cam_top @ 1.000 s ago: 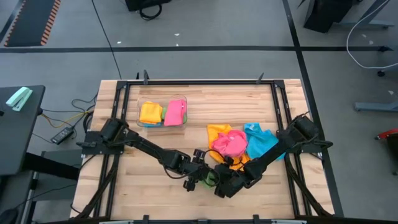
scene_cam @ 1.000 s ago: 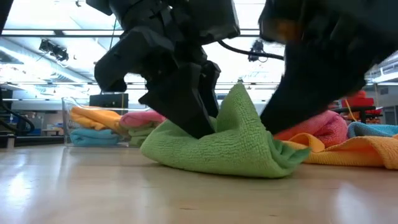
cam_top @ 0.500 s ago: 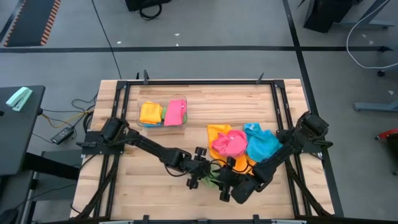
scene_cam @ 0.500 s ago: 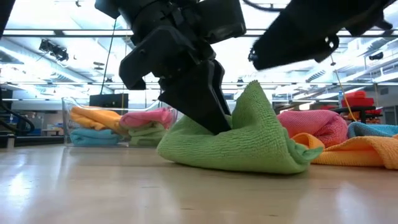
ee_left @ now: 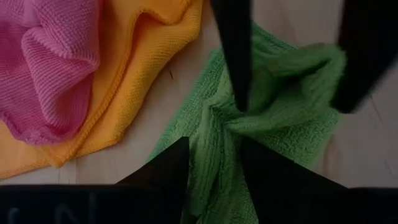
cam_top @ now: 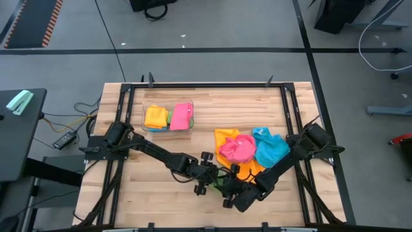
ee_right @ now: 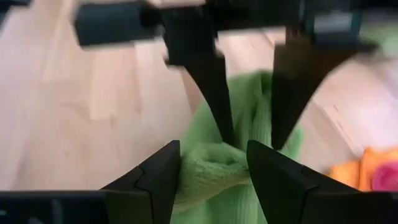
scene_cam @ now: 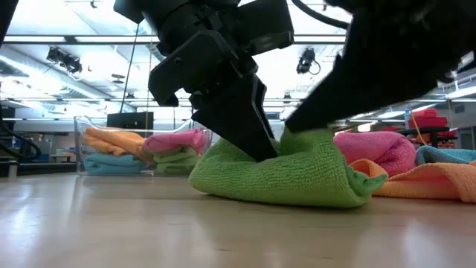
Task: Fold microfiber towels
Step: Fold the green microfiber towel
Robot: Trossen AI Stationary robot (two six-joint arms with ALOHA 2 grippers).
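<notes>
A crumpled green towel (cam_top: 217,185) lies on the wood near the table's front middle, its underside on the table (scene_cam: 290,179). My left gripper (ee_left: 214,163) comes in from the left and is part open on it. My right gripper (ee_right: 208,169) comes in from the right and is open, with the towel's raised fold between its fingers. Behind them, a pink towel (cam_top: 237,149), an orange towel (cam_top: 225,136) and a blue towel (cam_top: 270,147) lie in a loose heap. My left gripper has a gathered ridge of the green towel (ee_left: 217,140) between its two fingers, with creases running out from the ridge. The fingers (scene_cam: 256,145) slant down from the table's far left. The towel stays on the table. My right gripper's open fingers (ee_right: 158,177) straddle the towel's raised fold (ee_right: 208,158), slanting down from the table's right. The cloth bulges up between them. In the low view the gripper bears on the fold's top (scene_cam: 316,140), which sits flattened under it.
A clear bin (cam_top: 144,118) at the back left holds folded orange, pink, green and blue towels (scene_cam: 141,149). The heap of loose towels lies just behind and to the right of the grippers. Bare wood lies to the front and left.
My right gripper swung up and away toward the table's right near corner, then came back down onto the green towel. The towel's standing peak, upright half a second ago, is now pushed down. The towel has slid a little toward the table's right.
</notes>
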